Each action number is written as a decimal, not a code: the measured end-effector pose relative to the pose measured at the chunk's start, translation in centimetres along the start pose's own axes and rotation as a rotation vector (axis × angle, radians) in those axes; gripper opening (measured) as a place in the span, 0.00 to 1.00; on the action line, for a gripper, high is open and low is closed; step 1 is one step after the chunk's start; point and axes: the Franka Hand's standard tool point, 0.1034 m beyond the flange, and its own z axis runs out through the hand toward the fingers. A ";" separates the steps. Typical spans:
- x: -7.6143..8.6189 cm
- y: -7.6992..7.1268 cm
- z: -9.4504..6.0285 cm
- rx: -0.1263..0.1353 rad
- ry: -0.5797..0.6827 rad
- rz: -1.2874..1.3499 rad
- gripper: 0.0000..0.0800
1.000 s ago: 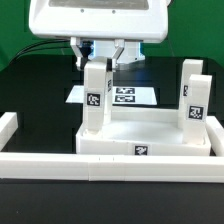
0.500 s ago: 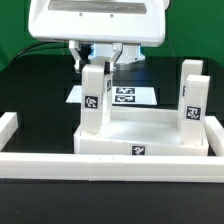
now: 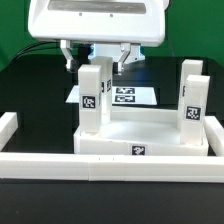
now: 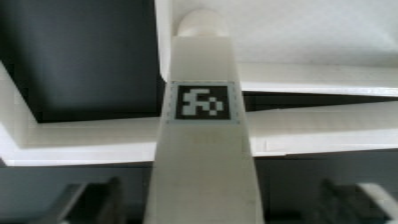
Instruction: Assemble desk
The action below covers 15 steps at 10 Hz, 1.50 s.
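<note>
The arm descends vertically from 12 o'clock; its pincer [image 3: 96, 58] is spread, fingers flanking the top of the leg [image 3: 94, 98] without pinching it. The wrist view alone shows clear gaps beside that leg [image 4: 205, 120]. The desk slab [image 3: 145, 140], white and tagged, rests on the table [image 3: 40, 95] at centre.

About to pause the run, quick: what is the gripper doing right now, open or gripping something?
Gripper: open, fingers apart on either side of the upright leg, not clamping it.
</note>
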 end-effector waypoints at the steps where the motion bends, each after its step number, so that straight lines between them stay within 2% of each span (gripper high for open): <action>1: 0.4 0.0 -0.9 0.011 -0.009 0.004 0.78; 5: 1.9 0.5 -2.6 0.030 -0.030 0.021 0.81; 9: 1.6 0.4 -2.3 0.031 -0.037 0.019 0.81; 10: 1.3 0.3 -2.2 0.038 -0.066 0.020 0.81; 11: 1.0 0.9 -1.7 0.031 -0.071 0.002 0.81; 12: 0.3 1.2 -1.0 0.041 -0.143 0.006 0.81; 13: 0.3 1.3 -0.5 0.060 -0.242 0.011 0.81; 15: 0.7 1.4 0.3 0.075 -0.361 0.014 0.81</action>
